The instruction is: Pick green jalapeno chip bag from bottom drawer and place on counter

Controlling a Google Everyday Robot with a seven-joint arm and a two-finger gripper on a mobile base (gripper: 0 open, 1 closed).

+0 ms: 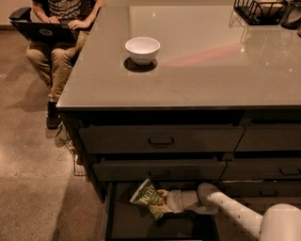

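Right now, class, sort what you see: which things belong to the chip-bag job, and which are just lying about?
Job: green jalapeno chip bag, in the bottom drawer; gripper, inside that drawer, jaws shut on the bag; counter.
Lying about: white bowl and wire basket on the counter; seated person with laptop.

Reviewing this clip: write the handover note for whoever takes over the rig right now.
The gripper is low in the open bottom drawer, shut on the green jalapeno chip bag.
The bag sits tilted at the gripper's tip, inside the drawer.
The counter holds a white bowl and a wire rack; the bag is not on it yet.
Done: drawer open, bag grasped.
Left: lift the bag out, set it on the counter, release.
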